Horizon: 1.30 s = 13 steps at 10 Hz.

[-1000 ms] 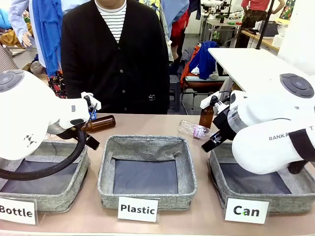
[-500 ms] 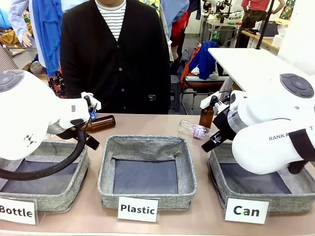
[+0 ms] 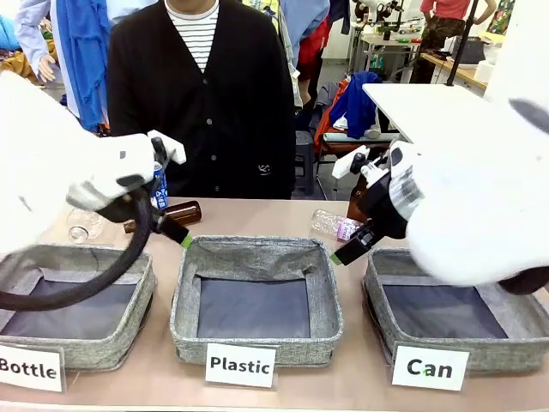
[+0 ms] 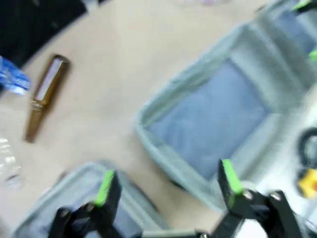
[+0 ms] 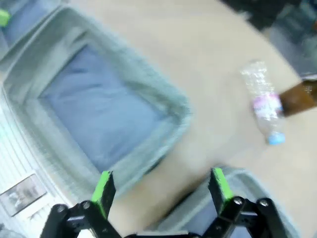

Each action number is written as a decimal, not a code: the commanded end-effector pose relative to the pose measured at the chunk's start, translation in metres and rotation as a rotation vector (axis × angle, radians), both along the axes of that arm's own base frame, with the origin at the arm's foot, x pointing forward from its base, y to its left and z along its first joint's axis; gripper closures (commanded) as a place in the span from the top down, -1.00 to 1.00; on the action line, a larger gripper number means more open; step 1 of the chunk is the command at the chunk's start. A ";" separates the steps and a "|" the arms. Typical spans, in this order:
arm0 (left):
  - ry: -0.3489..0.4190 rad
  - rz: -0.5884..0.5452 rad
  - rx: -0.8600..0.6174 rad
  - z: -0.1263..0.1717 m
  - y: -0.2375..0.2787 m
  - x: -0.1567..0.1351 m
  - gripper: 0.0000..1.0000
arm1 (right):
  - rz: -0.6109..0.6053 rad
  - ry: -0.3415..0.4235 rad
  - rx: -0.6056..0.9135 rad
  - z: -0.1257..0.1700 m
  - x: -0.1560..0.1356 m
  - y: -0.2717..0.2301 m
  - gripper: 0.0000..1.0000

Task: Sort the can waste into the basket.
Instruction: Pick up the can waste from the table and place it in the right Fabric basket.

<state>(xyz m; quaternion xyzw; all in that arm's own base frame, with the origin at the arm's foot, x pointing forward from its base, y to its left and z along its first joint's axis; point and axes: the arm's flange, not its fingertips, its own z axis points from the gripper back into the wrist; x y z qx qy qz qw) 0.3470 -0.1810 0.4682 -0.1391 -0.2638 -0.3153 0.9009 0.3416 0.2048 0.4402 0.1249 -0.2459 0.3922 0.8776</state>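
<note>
A blue can (image 3: 159,190) with white lettering stands at the table's far left, half hidden behind my left arm; its edge shows as the blue can (image 4: 11,79) in the left wrist view. The "Can" basket (image 3: 515,343) sits front right, nothing in the part of it that shows. My left gripper (image 3: 176,233) is open and holds nothing, hovering over the gap between the Bottle and Plastic baskets, as the left gripper (image 4: 166,178) shows. My right gripper (image 3: 343,251) is open too, and the right gripper (image 5: 161,188) hangs between the Plastic basket and the Can basket's corner (image 5: 245,176).
A brown bottle (image 3: 176,213) lies beyond the gap between the Bottle and Plastic baskets. A clear plastic bottle (image 3: 336,226) lies beside an upright brown bottle (image 3: 354,208). Another clear bottle (image 3: 81,227) sits behind the Bottle basket (image 3: 141,309). A person stands at the far side.
Both arms have swung up and toward the camera, blurring. The left gripper has shifted right and the right gripper left, toward the Plastic basket. Both stay open.
</note>
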 end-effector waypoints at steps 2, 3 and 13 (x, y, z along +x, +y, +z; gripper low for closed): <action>0.128 -0.127 -0.246 0.056 0.077 -0.074 1.00 | 0.139 0.106 0.183 0.055 -0.063 -0.107 1.00; 0.130 -0.167 -0.335 0.060 0.112 -0.085 1.00 | 0.126 0.083 0.285 0.061 -0.078 -0.145 1.00; 0.164 0.557 -1.101 -0.081 0.357 -0.082 1.00 | -0.741 0.138 0.891 -0.058 -0.071 -0.398 1.00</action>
